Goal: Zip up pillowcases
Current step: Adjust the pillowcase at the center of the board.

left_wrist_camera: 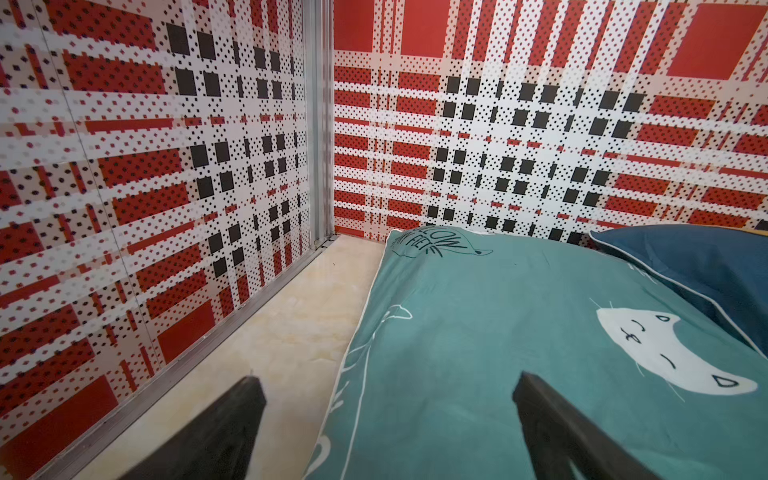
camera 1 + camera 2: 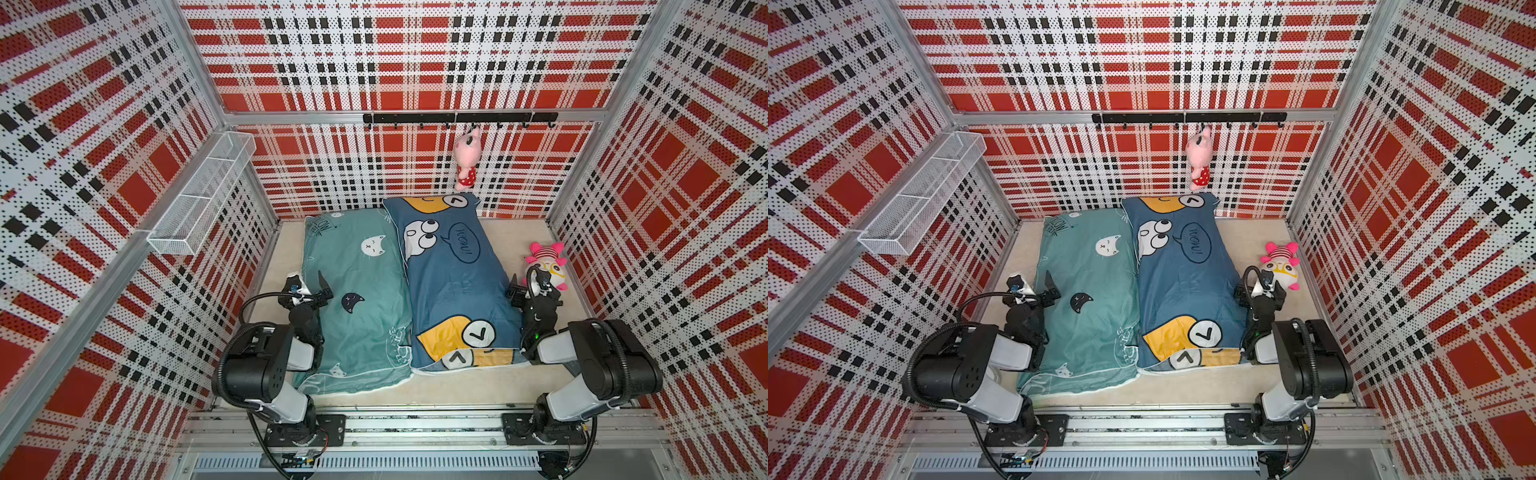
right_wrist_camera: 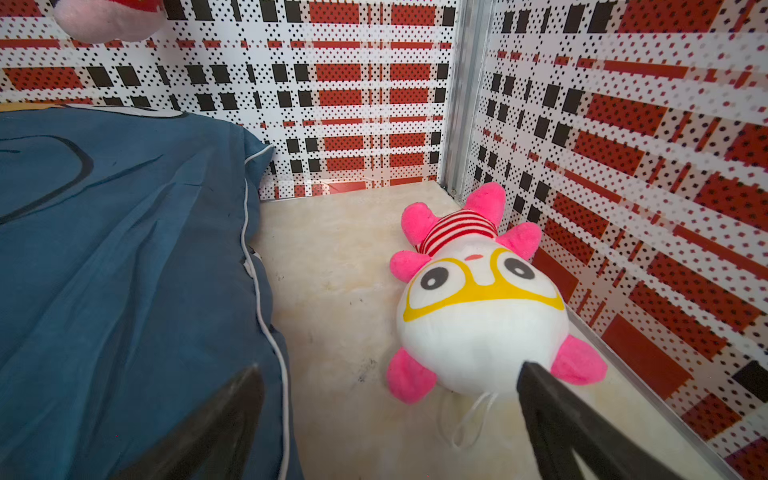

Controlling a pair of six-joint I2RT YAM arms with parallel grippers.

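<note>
Your teal pillowcase (image 2: pixel 361 324), cat-printed and wrinkled, lies on the surface (image 2: pixel 457 388), touching the blue pillowcase (image 2: pixel 455 291) at its 3 o'clock. The left jaws stand apart over teal's 9 o'clock edge; the right jaws stand apart at blue's 3 o'clock edge.

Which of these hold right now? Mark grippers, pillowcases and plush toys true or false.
1. The left gripper and right gripper are open, empty. True.
2. The teal cat pillowcase lies on the robot's right side. False: on its left; the dark blue pillowcase is on the right.
3. A pink plush hangs from the black hook rail. True.
4. The plush with yellow glasses rests on the dark blue pillowcase. False: it lies on the table, apart.
</note>
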